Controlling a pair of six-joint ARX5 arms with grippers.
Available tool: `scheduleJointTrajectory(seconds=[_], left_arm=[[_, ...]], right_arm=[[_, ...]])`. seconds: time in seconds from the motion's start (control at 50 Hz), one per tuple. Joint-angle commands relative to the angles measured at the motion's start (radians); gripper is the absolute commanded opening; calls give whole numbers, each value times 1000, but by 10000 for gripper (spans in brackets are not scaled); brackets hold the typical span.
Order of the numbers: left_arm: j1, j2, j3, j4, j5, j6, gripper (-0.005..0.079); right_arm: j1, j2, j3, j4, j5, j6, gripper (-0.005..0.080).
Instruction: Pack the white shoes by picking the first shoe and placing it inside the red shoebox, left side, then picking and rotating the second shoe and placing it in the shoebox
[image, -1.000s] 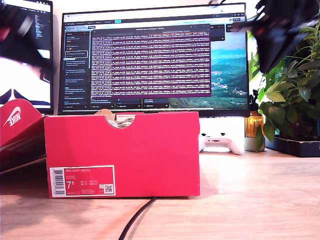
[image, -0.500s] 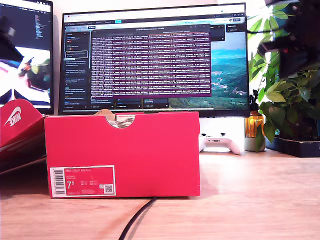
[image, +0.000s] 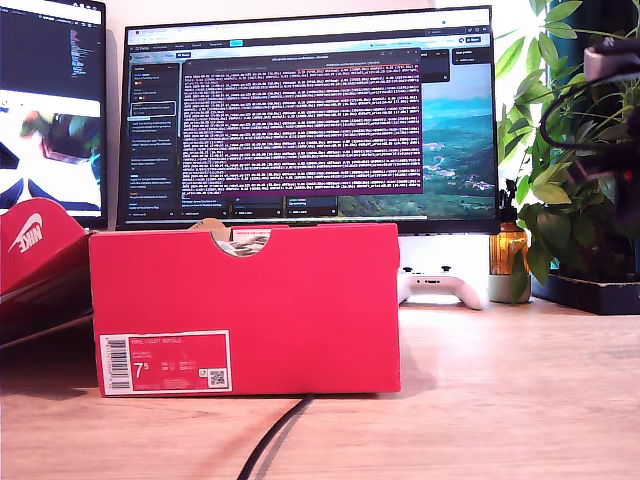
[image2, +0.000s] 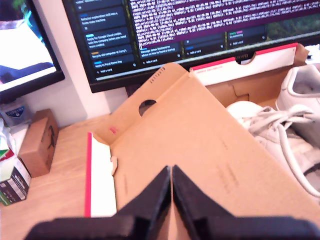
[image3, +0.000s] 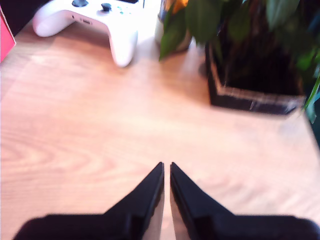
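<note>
The red shoebox stands on the desk before the monitor; the white shoes lie inside it. My first gripper hangs over the box's brown lid, jaws closed, empty. My second gripper hangs over bare desk near the controller and plant, jaws nearly closed, empty.

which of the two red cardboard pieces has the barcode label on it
The red shoebox standing upright in the middle of the exterior view; its white label reads 7.5. The flat red piece at that view's left shows only a white swoosh.
</note>
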Motion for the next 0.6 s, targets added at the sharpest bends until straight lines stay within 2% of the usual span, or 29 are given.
scheduleJointTrajectory(seconds=[0.0,0.2,0.34,0.58], left_arm=[[1,-21,-32,15,-8,-11,-21],[1,-61,-92,67,-58,-36,-21],[1,-89,-145,121,-58,-36,-21],[1,-159,-216,130,-74,-66,-21]], right_arm=[[-2,-53,-50,29,-5,22,-1],[-1,-165,-139,85,3,20,-1],[-1,-233,-176,101,4,22,-1],[-1,-306,-263,130,29,72,-1]])
